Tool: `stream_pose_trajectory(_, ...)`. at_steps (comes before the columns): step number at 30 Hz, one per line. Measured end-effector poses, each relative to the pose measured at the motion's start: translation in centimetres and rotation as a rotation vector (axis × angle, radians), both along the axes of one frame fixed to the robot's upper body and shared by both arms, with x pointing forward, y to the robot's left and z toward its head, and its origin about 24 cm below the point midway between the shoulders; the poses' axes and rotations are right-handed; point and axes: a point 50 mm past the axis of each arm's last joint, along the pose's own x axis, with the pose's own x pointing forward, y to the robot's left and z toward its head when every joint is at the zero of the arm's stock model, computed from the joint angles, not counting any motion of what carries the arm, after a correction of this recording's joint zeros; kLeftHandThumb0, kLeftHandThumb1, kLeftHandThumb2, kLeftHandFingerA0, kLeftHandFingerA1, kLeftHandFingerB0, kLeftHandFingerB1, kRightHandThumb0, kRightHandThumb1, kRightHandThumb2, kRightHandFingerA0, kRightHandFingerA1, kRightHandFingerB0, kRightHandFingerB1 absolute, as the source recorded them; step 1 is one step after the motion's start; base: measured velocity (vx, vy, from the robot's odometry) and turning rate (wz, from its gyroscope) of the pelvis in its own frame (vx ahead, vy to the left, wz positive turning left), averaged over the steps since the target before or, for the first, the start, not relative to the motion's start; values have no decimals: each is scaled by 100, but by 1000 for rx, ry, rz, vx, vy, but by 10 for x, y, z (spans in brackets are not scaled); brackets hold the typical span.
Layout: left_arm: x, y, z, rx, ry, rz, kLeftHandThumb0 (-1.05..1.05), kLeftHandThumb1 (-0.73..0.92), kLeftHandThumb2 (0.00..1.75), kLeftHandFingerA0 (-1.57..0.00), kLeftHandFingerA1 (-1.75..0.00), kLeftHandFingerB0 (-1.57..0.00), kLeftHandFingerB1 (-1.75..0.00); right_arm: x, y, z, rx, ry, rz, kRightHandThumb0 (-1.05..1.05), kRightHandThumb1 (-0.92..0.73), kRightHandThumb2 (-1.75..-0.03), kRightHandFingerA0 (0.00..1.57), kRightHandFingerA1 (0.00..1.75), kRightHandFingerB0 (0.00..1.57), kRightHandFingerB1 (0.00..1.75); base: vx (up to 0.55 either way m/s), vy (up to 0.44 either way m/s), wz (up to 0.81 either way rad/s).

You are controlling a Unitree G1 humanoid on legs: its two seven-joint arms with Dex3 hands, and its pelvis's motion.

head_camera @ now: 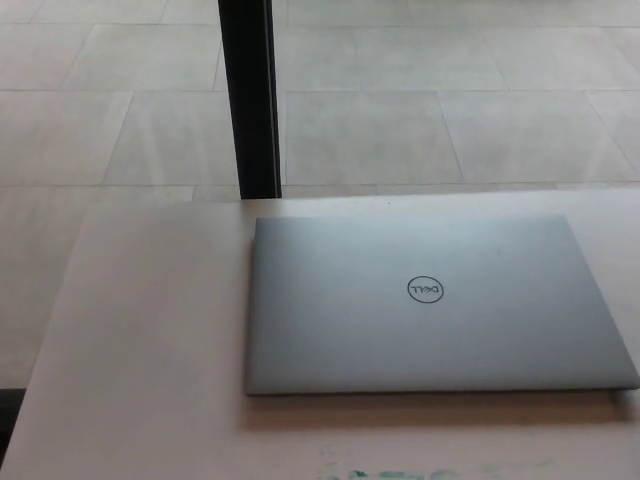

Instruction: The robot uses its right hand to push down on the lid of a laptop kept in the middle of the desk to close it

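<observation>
With its lid flat, the laptop (430, 305) lies shut mid-bench, and neither of my hands shows, so I can't tell my fingers' state.
Left of it the bench (150, 340) is bare; the lid looks stiff, smooth, likely slippery, best pressed near its front edge; its right corner nears the frame's edge.

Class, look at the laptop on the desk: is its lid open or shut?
Shut. The laptop lies flat on the desk, only the grey lid with its round logo facing up; no screen or keyboard shows.
</observation>
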Motion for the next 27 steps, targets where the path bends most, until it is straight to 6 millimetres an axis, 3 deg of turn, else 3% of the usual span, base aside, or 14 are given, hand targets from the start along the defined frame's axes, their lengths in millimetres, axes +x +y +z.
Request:
stream_pose_trajectory(11,-3,0,-1,-2,8,3,-90,91,75,-28,-40,-15,-29,-72,-86,-25,146,31,-354,-64,-73,-61,72,96,62,62,0,0,0)
stream_pose_trajectory(12,-3,0,-1,-2,9,4,-90,91,76,-29,-40,-15,-29,-76,-90,-26,154,32,-374,-58,-60,-104,75,94,57,72,0,0,0)
stream_pose_trajectory(13,-4,0,-1,-4,12,5,-90,91,76,-29,-40,-15,-29,-91,-102,-31,178,36,-436,-58,-60,-104,75,94,57,72,0,0,0)
stream_pose_trajectory(15,-5,0,-2,-5,15,7,-90,91,75,-30,-40,-16,-29,-108,-115,-35,205,34,-504,-68,-56,-92,81,100,60,71,0,0,0)
stream_pose_trajectory(17,-6,0,-2,-6,18,8,-86,76,112,-24,-51,-9,-40,-125,-126,-39,233,28,-571,-70,-57,-93,79,102,59,73,0,0,0)
stream_pose_trajectory(19,-6,-1,-2,-8,20,9,-90,92,75,-30,-40,-15,-28,-146,-139,-43,273,8,-657,-65,-75,-63,76,109,61,69,0,0,0)
stream_pose_trajectory(20,-6,-1,-2,-8,20,10,-87,75,112,-23,-51,-10,-41,-149,-141,-43,280,4,-670,-67,-77,-63,64,112,58,72,0,0,0)
stream_pose_trajectory(21,-6,-1,-3,-9,20,10,-89,92,75,-29,-41,-15,-28,-164,-149,-45,311,-18,-729,-69,-78,-63,66,112,57,70,0,0,0)
stream_pose_trajectory(22,-6,-1,-3,-10,20,9,-89,92,75,-29,-41,-15,-28,-172,-153,-47,328,-31,-762,-69,-78,-63,66,112,57,70,0,0,0)
stream_pose_trajectory(23,-6,-1,-3,-11,20,9,-90,77,113,-27,-52,-13,-42,-181,-156,-48,346,-43,-796,-77,-59,-93,58,94,55,70,0,0,0)
stream_pose_trajectory(24,-6,-1,-3,-12,22,9,-93,78,112,-28,-52,-13,-42,-189,-159,-50,364,-56,-828,-79,-78,-64,61,109,55,66,0,0,0)
stream_pose_trajectory(25,-7,-1,-4,-15,26,10,-93,77,112,-28,-52,-13,-41,-200,-163,-53,390,-72,-872,-81,-78,-65,63,112,56,70,0,0,0)
stream_pose_trajectory(26,-7,-2,-5,-18,30,10,-91,92,71,-35,-46,-19,-29,-208,-166,-55,409,-85,-905,-84,-59,-92,72,104,56,72,0,0,0)
stream_pose_trajectory(27,-7,-2,-5,-19,32,11,-90,92,71,-35,-46,-19,-29,-212,-167,-56,419,-91,-921,-83,-80,-63,70,110,60,69,0,0,0)
